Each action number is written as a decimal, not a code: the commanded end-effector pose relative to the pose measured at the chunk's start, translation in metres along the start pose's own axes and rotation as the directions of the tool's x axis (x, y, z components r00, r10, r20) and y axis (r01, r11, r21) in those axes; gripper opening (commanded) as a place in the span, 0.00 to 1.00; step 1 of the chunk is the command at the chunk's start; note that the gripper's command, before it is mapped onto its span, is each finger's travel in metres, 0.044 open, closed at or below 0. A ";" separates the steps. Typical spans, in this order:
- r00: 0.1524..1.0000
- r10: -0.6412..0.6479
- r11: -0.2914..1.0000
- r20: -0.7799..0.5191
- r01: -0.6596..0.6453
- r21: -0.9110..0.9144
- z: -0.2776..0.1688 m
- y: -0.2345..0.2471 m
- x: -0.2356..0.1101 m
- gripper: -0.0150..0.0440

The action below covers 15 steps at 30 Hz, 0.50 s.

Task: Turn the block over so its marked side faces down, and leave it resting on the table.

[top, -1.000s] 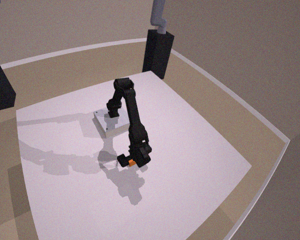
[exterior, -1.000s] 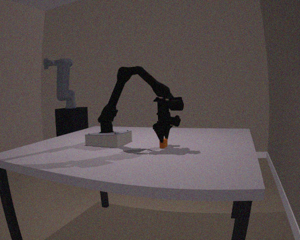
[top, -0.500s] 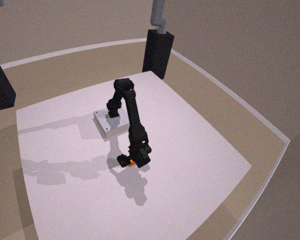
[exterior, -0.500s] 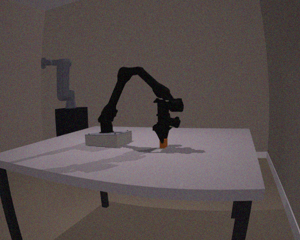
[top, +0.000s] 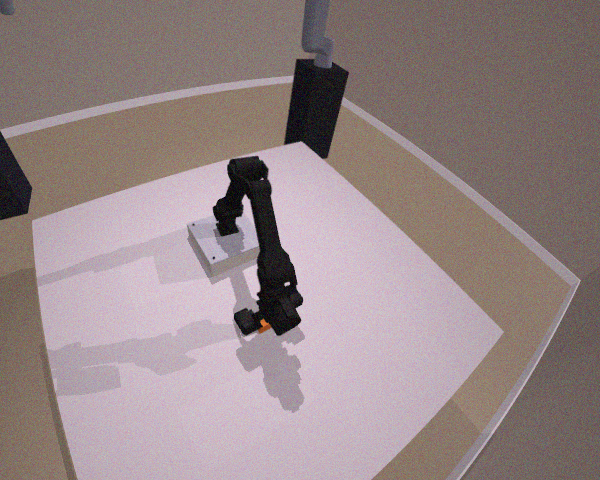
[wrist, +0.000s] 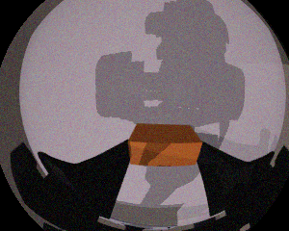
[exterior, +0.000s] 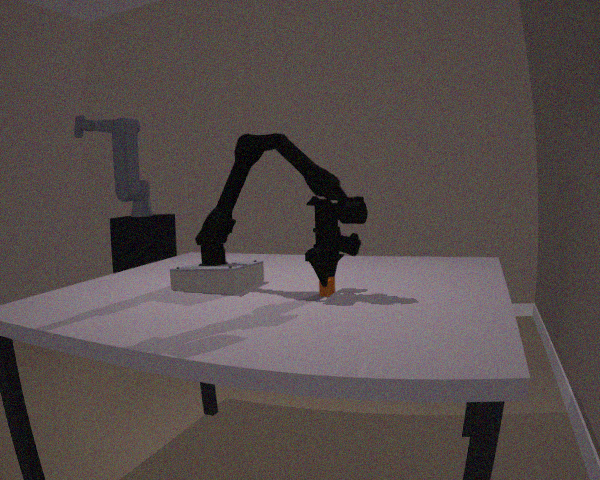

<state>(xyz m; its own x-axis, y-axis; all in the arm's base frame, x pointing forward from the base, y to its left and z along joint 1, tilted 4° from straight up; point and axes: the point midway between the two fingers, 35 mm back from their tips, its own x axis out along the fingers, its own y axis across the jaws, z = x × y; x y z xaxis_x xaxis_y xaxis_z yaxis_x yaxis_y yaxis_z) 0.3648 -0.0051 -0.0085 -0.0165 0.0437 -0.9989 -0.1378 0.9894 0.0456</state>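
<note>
Room: dim, tan walls and floor; grey arm [exterior: 124, 160] on a black pedestal [exterior: 142, 240] at 9 o'clock.
Surface [exterior: 393, 330]: flat, white, matte, on dark legs, streaked with soft shadows.
Base [exterior: 217, 277]: pale square slab, left of centre, carrying the black arm [exterior: 269, 170].
Fingers: closed on the block, pointing straight down.
Block [exterior: 326, 287]: small, orange, boxy, at the surface, about 3 o'clock from the base.

Robot lab: arm [exterior: 269, 170] on table [exterior: 393, 330]
</note>
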 end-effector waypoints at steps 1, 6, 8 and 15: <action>1.000 -0.003 1.000 -0.006 0.003 0.006 0.000 0.000 -0.002 0.41; 1.000 -0.003 1.000 -0.006 0.003 0.006 0.000 0.000 -0.027 0.25; 1.000 -0.003 1.000 -0.006 0.003 0.006 0.000 0.000 -0.027 0.25; 0.999 -0.002 1.000 0.048 0.001 0.009 0.001 -0.001 -0.023 0.25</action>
<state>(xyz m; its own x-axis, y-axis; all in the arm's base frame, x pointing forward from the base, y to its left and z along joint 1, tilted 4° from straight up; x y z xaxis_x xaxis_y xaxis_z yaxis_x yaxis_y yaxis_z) 0.3662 -0.0065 0.0142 -0.0040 0.0433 -0.9991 -0.1346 0.9899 0.0434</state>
